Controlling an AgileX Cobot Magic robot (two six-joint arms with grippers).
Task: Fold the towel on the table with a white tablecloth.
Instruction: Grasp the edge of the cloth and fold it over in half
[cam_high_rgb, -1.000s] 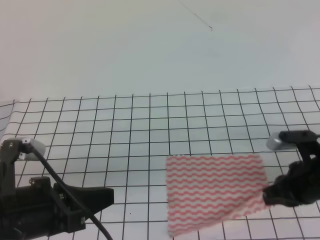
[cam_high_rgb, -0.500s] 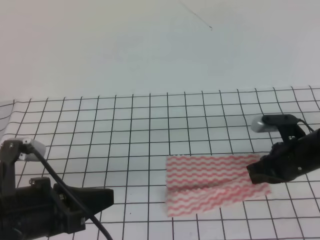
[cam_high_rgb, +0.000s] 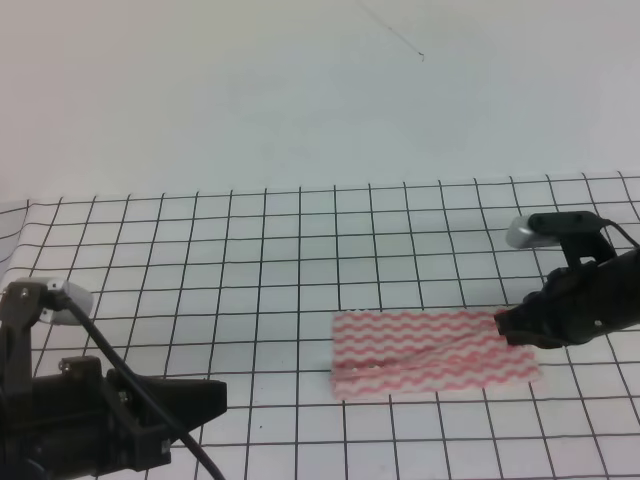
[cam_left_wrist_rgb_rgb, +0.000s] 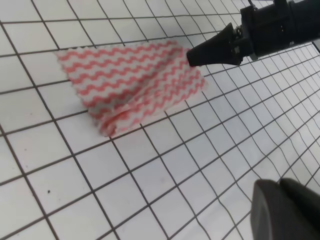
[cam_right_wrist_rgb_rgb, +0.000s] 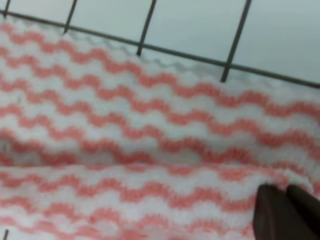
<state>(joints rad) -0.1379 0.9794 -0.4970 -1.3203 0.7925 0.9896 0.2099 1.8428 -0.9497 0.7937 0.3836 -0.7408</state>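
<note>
The towel (cam_high_rgb: 430, 350), red-pink and white wavy stripes, lies doubled over into a narrow band right of centre on the gridded white tablecloth (cam_high_rgb: 300, 250) that covers the table. My right gripper (cam_high_rgb: 503, 325) is low at the band's far right corner, shut on the towel's upper layer. In the left wrist view the towel (cam_left_wrist_rgb_rgb: 135, 80) shows a soft fold along its near side, and the right gripper (cam_left_wrist_rgb_rgb: 190, 55) pinches its right edge. Stripes of the towel (cam_right_wrist_rgb_rgb: 125, 125) fill the right wrist view beside the right gripper (cam_right_wrist_rgb_rgb: 285, 205). My left gripper (cam_high_rgb: 222, 395) rests shut at the lower left, well clear of the towel.
Gridded tablecloth (cam_left_wrist_rgb_rgb: 150, 175) stretches all around the towel. A plain pale wall (cam_high_rgb: 320, 90) rises behind the table's far edge. The left arm's black body and cable (cam_high_rgb: 90, 410) fill the lower left corner.
My right gripper carried the towel's near right corner up and away to the far edge, then lowered it, so the cloth now lies folded in half. The left arm stayed still.
</note>
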